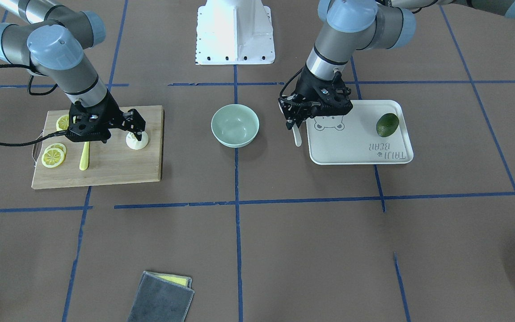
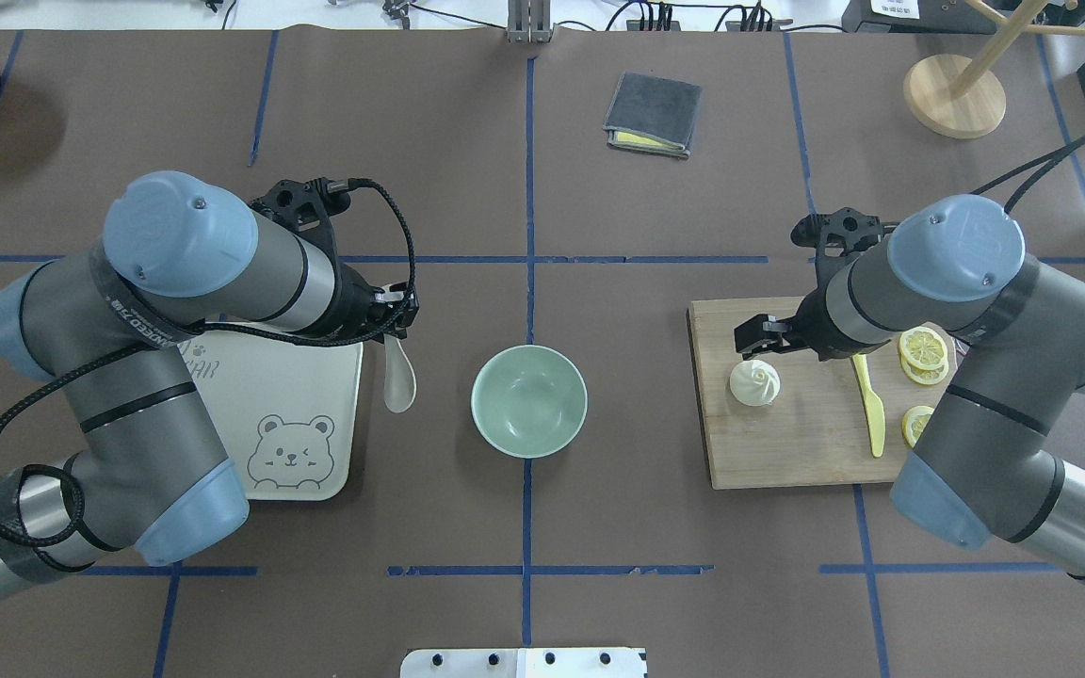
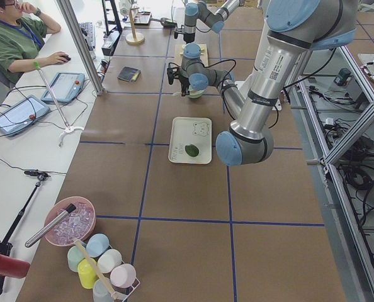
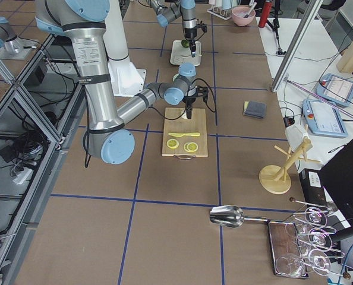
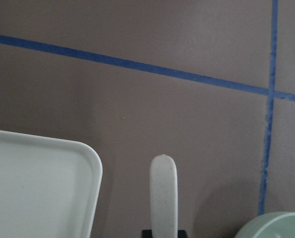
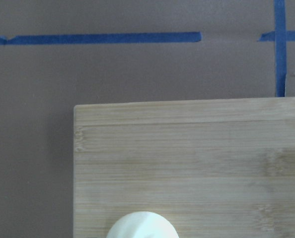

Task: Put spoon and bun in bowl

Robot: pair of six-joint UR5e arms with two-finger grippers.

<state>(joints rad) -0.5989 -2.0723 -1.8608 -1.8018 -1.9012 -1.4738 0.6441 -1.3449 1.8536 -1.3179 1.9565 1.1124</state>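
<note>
The pale spoon (image 2: pixel 398 375) hangs from my left gripper (image 2: pixel 396 325), which is shut on its upper end, between the bear tray and the bowl. It also shows in the front view (image 1: pixel 297 136) and the left wrist view (image 5: pixel 163 193). The mint-green bowl (image 2: pixel 529 400) stands empty at the table's middle, also seen in the front view (image 1: pixel 235 125). The white bun (image 2: pixel 754 382) sits on the cutting board's side nearest the bowl. My right gripper (image 2: pixel 757 344) is open just above and beside it. The bun's top shows in the right wrist view (image 6: pixel 142 225).
The wooden cutting board (image 2: pixel 806 443) holds a yellow knife (image 2: pixel 870 405) and lemon slices (image 2: pixel 924 350). The white bear tray (image 2: pixel 251 395) holds a green avocado (image 1: pixel 387 124). A folded grey cloth (image 2: pixel 653 113) lies at the far side. A wooden stand (image 2: pixel 954 94) is far right.
</note>
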